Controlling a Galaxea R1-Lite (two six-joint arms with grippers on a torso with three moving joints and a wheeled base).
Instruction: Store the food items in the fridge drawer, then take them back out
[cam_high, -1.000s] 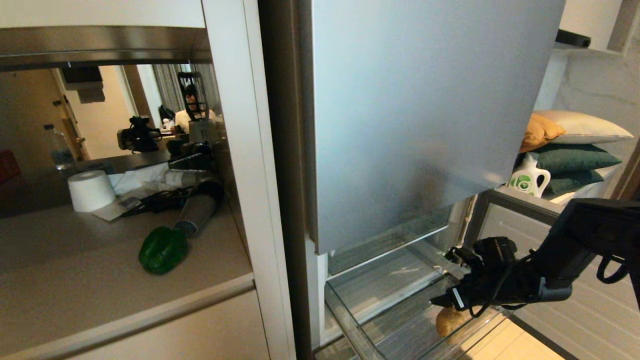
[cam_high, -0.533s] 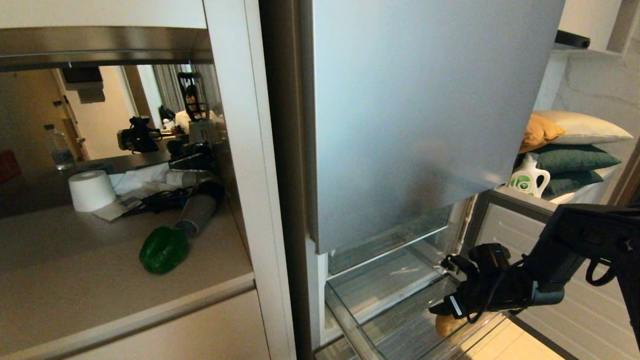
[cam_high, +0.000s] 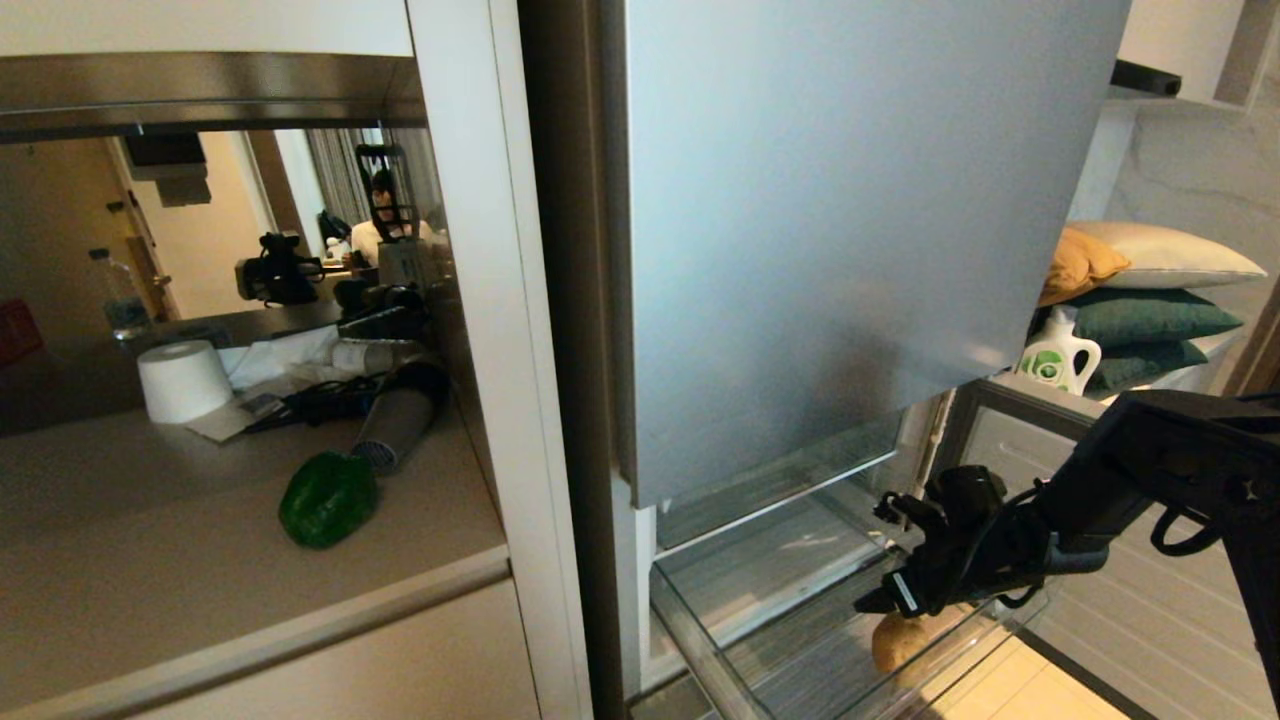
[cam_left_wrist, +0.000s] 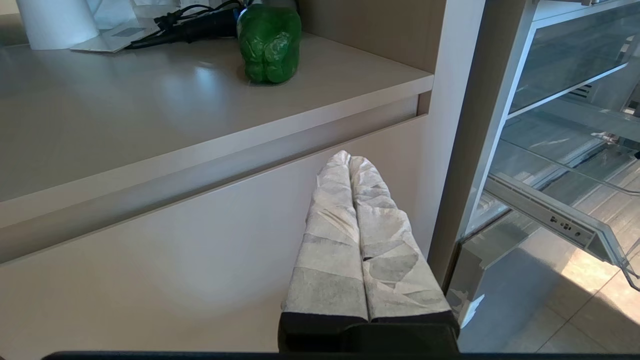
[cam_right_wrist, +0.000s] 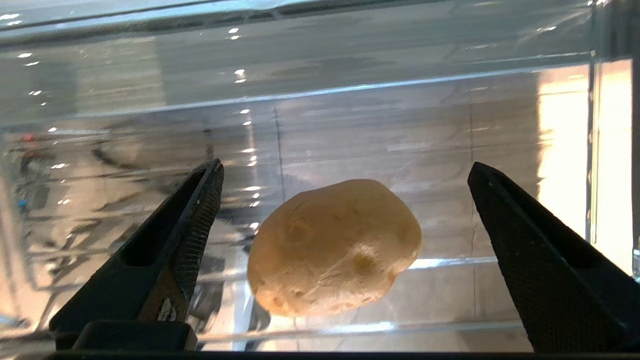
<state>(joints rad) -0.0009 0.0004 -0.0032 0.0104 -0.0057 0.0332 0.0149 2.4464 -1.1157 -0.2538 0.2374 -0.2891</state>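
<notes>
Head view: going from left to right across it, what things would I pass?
Toilet paper roll → green bell pepper → hair dryer → silver-blue fridge door → tan potato in the clear drawer → detergent bottle → stacked pillows.

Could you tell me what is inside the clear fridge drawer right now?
One tan potato lies on the drawer's ribbed base, apart from the open right pincer straddling it. The arm hides part of the drawer in the head view. The pepper sits on the counter.

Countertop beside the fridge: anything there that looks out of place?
Yes. A grey hair dryer lies on the counter among cables, nozzle almost touching the green bell pepper. It is no food item, and the pepper remains outside the fridge drawer.
</notes>
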